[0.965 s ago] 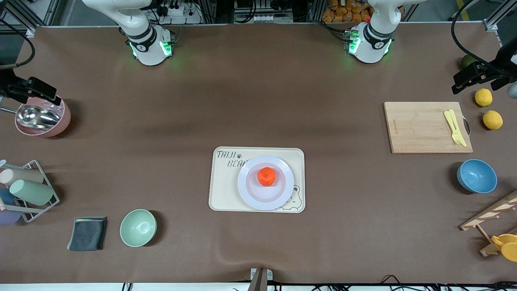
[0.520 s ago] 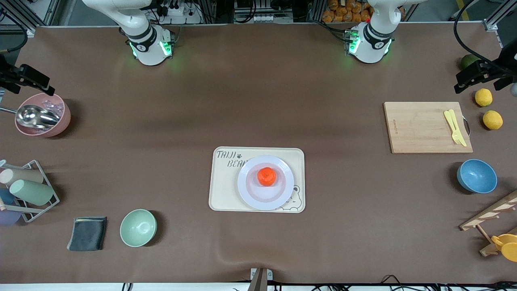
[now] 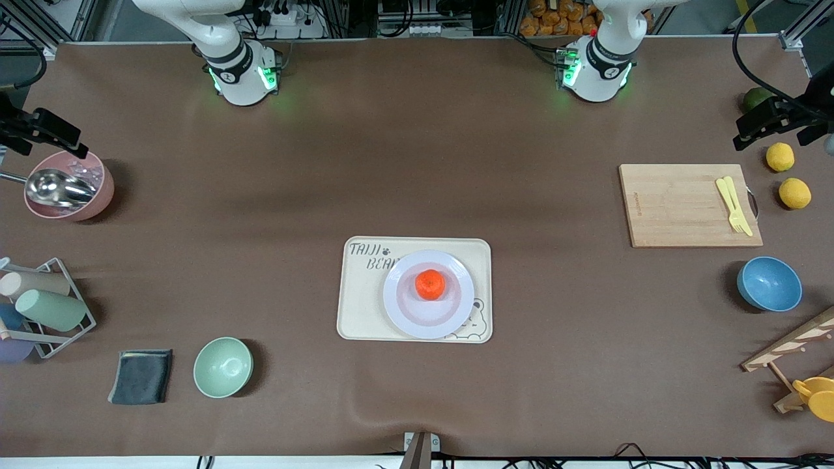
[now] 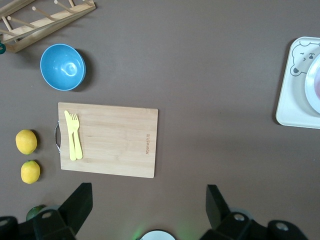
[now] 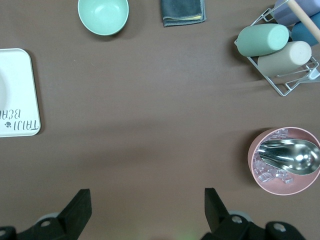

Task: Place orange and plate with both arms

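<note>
The orange rests in the middle of the pale lavender plate. That plate stands on the cream bear tray at the table's centre. A sliver of the plate shows at the edge of the left wrist view. My left gripper hangs open and empty high over the left arm's end of the table, near the lemons. High over the right arm's end, beside the pink bowl, my right gripper is open with nothing in it. Both grippers are far from the plate.
At the left arm's end lie a wooden board with yellow cutlery, two lemons, a blue bowl and a wooden rack. At the right arm's end are a pink bowl with scoop, a cup rack, a grey cloth and a green bowl.
The right gripper has risen a little, still beside the pink bowl; the left one has not moved. Orange, plate and tray have not moved.
</note>
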